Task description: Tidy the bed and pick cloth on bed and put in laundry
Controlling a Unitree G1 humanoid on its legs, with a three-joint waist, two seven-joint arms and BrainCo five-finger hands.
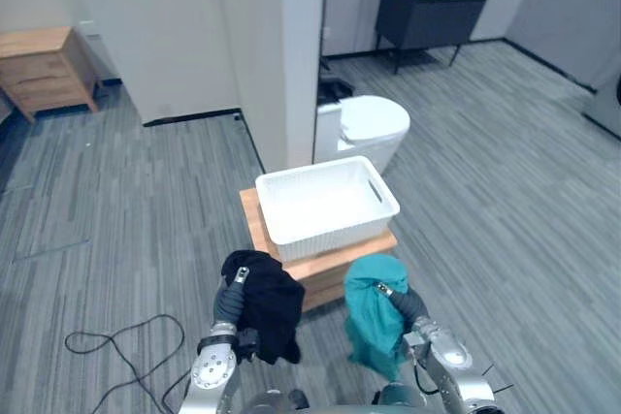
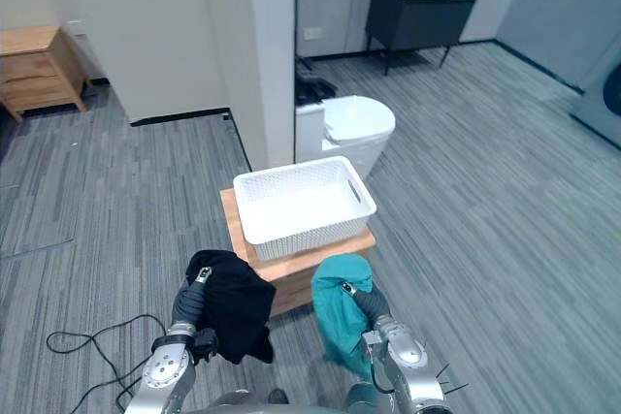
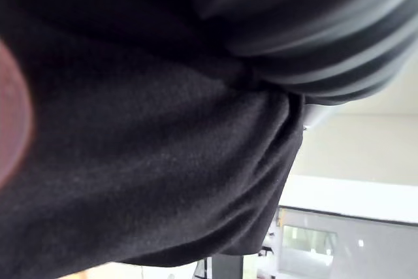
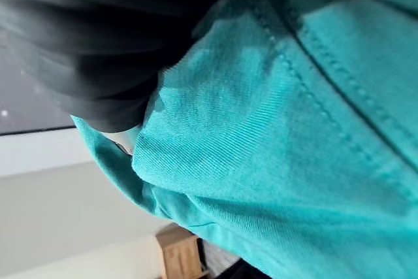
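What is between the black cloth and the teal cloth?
In the left eye view, the front of the wooden stand under the white basket shows between the black cloth and teal cloth.

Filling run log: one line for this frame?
left hand: carries black cloth | right hand: carries teal cloth | white basket: empty, on wooden stand

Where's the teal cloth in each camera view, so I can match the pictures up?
Left eye view: teal cloth low, right of centre, draped on the right robot hand.
Right eye view: teal cloth low, near centre.
Right wrist view: teal cloth up close, beside the hand's dark cover.
Left wrist view: the black cloth instead.
Shared landmark: the white basket, just beyond the cloth in both eye views.
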